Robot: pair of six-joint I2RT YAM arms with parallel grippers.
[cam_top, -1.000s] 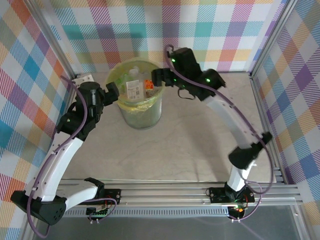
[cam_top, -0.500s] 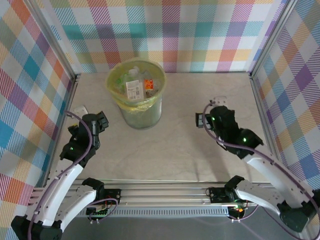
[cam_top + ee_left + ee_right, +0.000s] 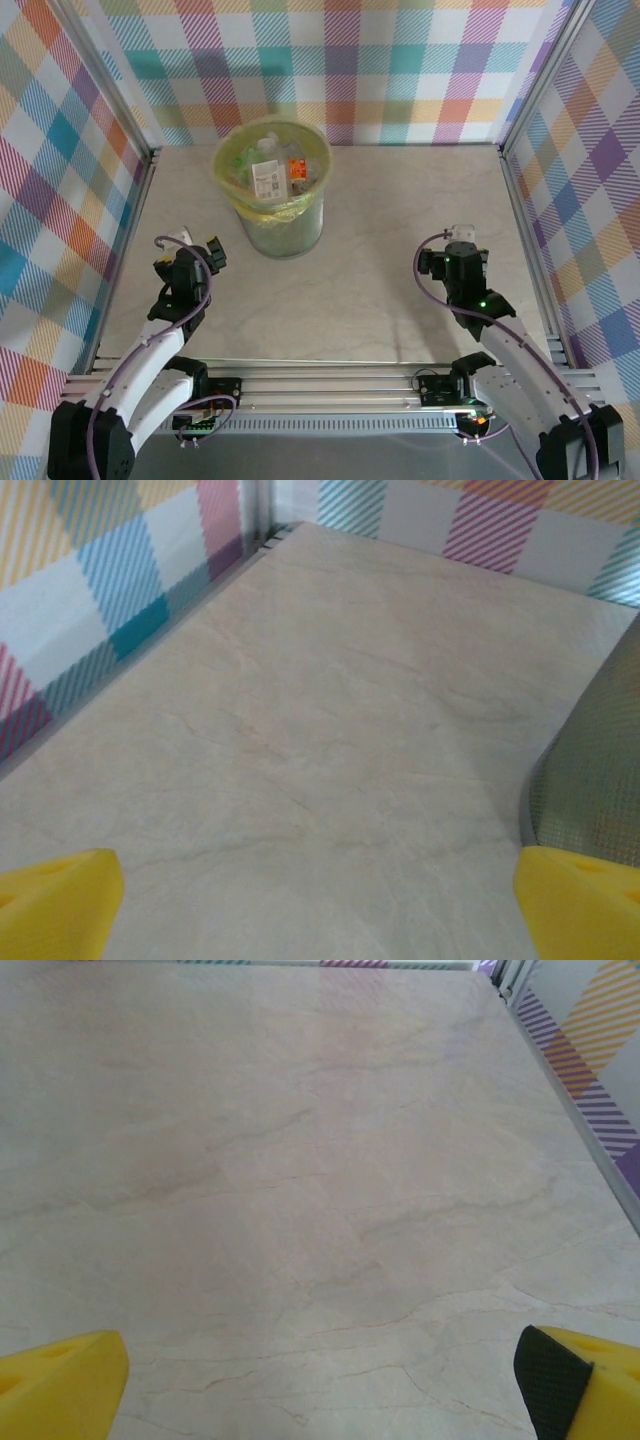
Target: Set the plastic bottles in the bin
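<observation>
While both arms sit folded low near their bases, the left tool [image 3: 192, 248] hangs over the pale, marble-patterned surface [image 3: 380, 280] at about 8 o'clock from the middle of the top view. It is released. In the left wrist view the left tool [image 3: 320, 910] shows its two yellow fingertips [image 3: 55, 900] in the bottom corners, spread wide, with bare stone-coloured surface [image 3: 300, 710] between them and nothing in the gap.

At about 1 o'clock from that tool, and well apart from it, stands the bin [image 3: 285, 232]. It is upright, at roughly 11 o'clock from the surface's middle, and a yellow bag [image 3: 226, 182] is folded over its rim. Its curved, greenish wall [image 3: 595, 770] edges into the left wrist view at 3 o'clock. The bottles [image 3: 268, 172] lie inside the bin, heaped together; a white label and an orange one show among the clear plastic, but how many there are I cannot tell.

Further right, at about 4 o'clock, the right tool [image 3: 447, 242] hovers near the right-hand checked wall [image 3: 590, 200]. It too is released. From the right wrist, the right tool [image 3: 320, 1385] has its yellow fingertips [image 3: 60, 1380] wide apart in the bottom corners, one faced with a black pad, and bare surface [image 3: 300, 1160] between.
</observation>
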